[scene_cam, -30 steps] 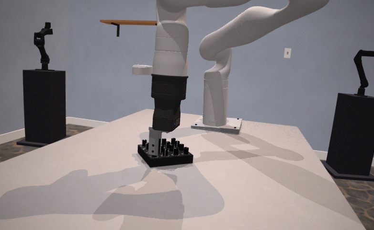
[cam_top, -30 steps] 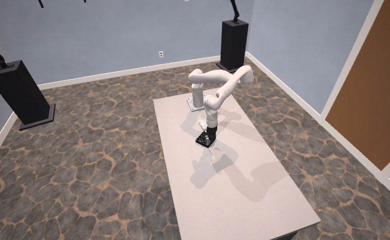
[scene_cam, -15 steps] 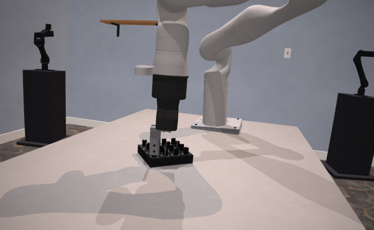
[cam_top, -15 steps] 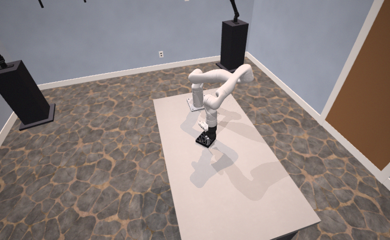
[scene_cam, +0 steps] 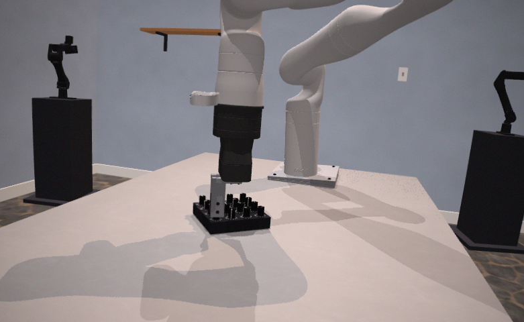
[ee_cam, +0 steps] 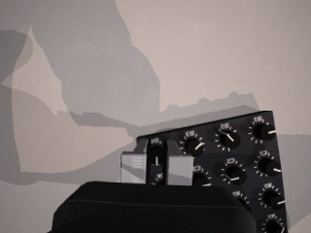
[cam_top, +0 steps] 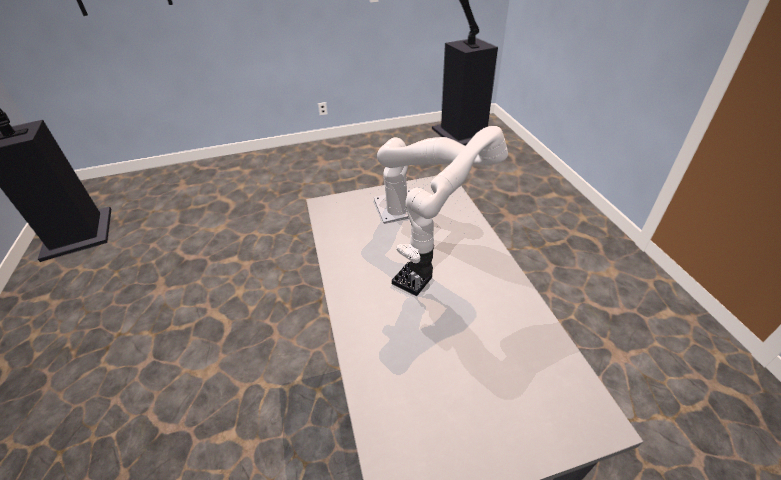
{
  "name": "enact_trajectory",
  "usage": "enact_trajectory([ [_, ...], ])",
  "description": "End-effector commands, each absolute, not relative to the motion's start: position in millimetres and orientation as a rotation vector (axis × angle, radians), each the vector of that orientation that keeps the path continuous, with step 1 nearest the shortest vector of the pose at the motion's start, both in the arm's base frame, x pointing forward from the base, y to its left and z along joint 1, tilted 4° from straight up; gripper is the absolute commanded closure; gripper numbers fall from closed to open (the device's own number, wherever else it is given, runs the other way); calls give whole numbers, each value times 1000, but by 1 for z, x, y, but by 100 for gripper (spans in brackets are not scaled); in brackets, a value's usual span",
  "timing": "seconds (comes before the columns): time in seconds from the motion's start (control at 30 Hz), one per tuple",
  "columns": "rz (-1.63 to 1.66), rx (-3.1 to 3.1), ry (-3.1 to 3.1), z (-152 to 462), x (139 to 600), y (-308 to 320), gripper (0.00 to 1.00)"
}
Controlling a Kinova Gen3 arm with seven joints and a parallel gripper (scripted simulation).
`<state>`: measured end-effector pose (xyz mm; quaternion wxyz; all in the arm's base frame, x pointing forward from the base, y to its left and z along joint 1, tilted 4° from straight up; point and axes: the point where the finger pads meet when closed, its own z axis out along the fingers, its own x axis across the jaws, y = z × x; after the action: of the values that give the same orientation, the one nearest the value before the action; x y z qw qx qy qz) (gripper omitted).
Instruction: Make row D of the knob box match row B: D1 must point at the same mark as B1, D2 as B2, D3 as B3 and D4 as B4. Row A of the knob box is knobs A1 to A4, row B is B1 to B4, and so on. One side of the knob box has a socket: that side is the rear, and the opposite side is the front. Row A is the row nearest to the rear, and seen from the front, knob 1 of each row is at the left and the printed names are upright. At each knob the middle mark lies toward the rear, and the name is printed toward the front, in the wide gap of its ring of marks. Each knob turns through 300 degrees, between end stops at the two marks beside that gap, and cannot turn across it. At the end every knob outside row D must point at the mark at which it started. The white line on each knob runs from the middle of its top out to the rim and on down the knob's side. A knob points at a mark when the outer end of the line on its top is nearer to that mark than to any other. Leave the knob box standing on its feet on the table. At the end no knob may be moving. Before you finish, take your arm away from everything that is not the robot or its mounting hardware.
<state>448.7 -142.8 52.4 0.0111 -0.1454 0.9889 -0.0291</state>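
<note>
The black knob box [scene_cam: 231, 219] stands on its feet on the table, also seen in the top view [cam_top: 412, 278] and in the wrist view [ee_cam: 227, 169]. It carries several black knobs with white lines. My gripper [ee_cam: 156, 154] points straight down over the box's corner. Its two grey fingers are shut on the corner knob [ee_cam: 157, 150], whose white line shows between them. In the exterior view the fingers [scene_cam: 217, 205] sit at the near left corner of the box. The printed names are too small to read, so I cannot tell which knob this is.
The arm's base plate [scene_cam: 303, 175] is bolted to the table behind the box. Black pedestals with camera arms stand on the floor left [scene_cam: 62, 147] and right [scene_cam: 496, 187] of the table.
</note>
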Motion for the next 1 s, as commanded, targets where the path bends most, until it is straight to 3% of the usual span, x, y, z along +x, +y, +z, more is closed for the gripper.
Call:
enact_trajectory([
  [0.0, -90, -487, 3078, 53, 449, -143, 70],
  [0.97, -94, -837, 3008, 53, 449, -143, 70],
])
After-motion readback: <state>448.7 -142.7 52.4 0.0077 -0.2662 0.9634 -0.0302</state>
